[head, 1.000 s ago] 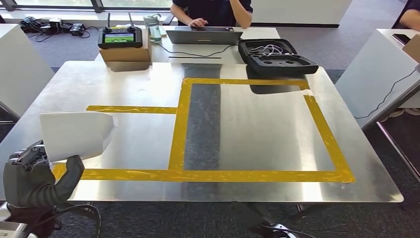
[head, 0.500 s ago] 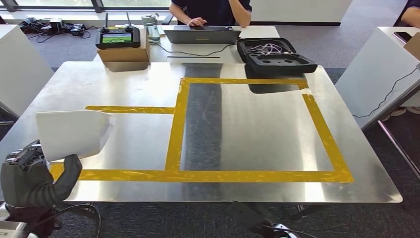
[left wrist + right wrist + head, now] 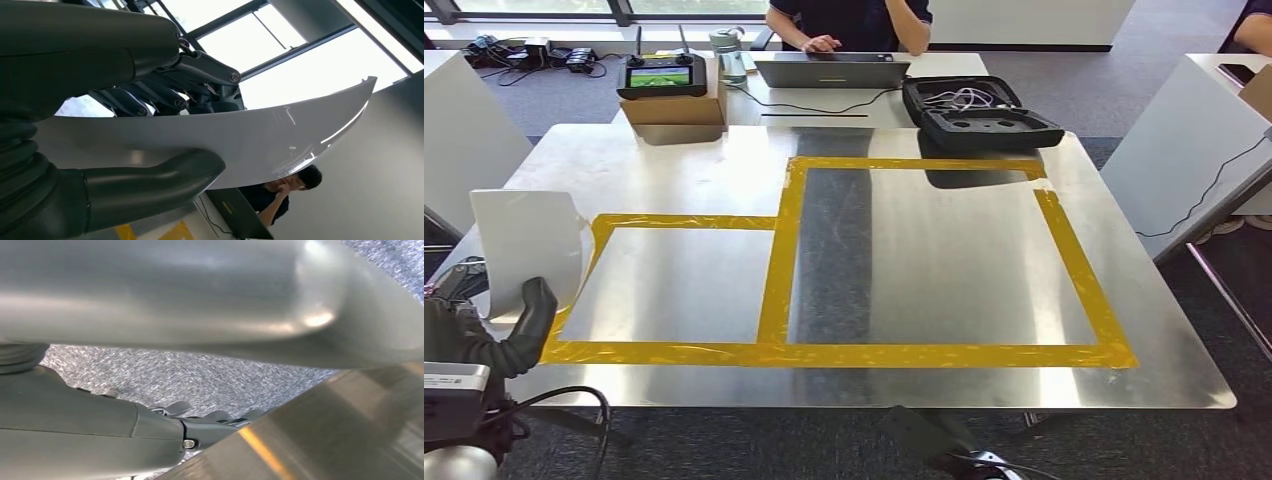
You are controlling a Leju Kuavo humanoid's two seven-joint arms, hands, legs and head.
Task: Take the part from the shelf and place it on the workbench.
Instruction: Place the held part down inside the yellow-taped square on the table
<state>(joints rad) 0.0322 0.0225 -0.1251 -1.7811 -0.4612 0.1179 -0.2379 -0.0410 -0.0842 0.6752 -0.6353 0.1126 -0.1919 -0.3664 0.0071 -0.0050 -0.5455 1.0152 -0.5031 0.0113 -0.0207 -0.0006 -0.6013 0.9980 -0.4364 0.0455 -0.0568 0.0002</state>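
One white curved part [image 3: 527, 245] sits in the robot's left hand [image 3: 484, 335] at approx 8 o'clock of the head view, over the left edge of the steel tabletop [image 3: 674, 170]. Part stands roughly upright, its face toward the camera, lower edge against the hand; can't tell whether it touches the tabletop. Thumb lies across the part's front, w/ darker fingers [image 3: 150, 97] behind it in the left wrist view, so the part [image 3: 280, 135] is pinched between them. Left hand [image 3: 125, 150] is grasping the part.

Yellow tape [image 3: 779, 260] marks two boxes on the tabletop: small one just at 3 o'clock of the part, big one further right. Part sits beside the small box's left side.

Right hand [image 3: 150, 432] appears in the right wrist view, low beside a metal edge w/ grey carpet behind; fingers mostly hidden, can't tell if clenched or released.

At 12 o'clock, beyond the tabletop: a person [image 3: 854, 20] at a laptop [image 3: 832, 70], a controller w/ screen [image 3: 662, 76] on a cardboard box [image 3: 674, 108], an open black case [image 3: 979, 115].
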